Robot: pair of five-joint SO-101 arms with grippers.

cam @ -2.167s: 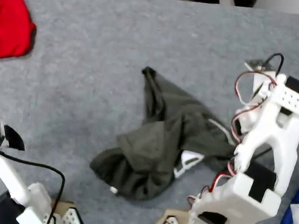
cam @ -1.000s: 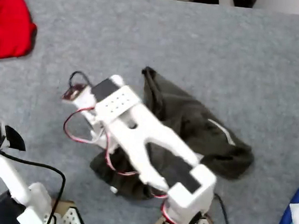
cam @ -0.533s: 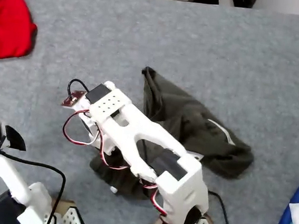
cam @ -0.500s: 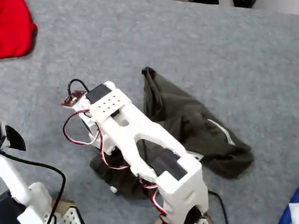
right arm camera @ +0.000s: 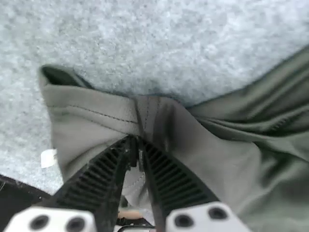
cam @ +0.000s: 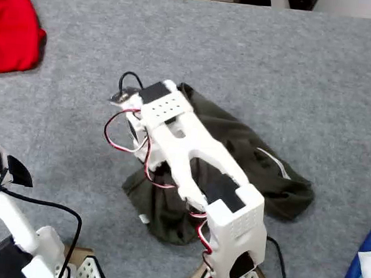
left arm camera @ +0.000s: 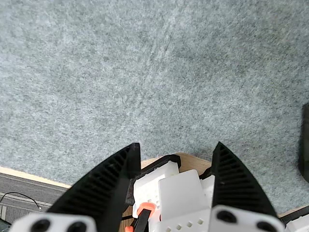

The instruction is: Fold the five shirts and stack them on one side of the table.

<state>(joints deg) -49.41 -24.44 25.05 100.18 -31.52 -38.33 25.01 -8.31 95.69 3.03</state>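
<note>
High view: grey felt worktop, fuzzy nap, spans the whole field.

Olive shirt: thin woven cotton, crumpled in an irregular heap just off centre toward 5 o'clock. It has deep soft folds, and one narrow point of cloth sticks out toward 12 o'clock.

Right arm: white moulded plastic with perforated plates and looped red and black wires. It lies diagonally across the heap from 6 o'clock toward 11 o'clock.

Red shirt: rounded, thick-looking bundle at the 10 o'clock corner, well apart from the olive one.

Blue cloth: a strip at the 4 o'clock edge, shape not readable.

Left pincer: black ribbed fingers spread wide with nothing between them, over bare felt at the 8 o'clock side.

Right pincer: ribbed black fingers closed nearly together, pinching a stitched hem fold of the olive shirt at the heap's left edge. The cloth is drawn into taut creases at the grip.

Tag: small white rectangle on the shirt's edge near the grip.
</note>
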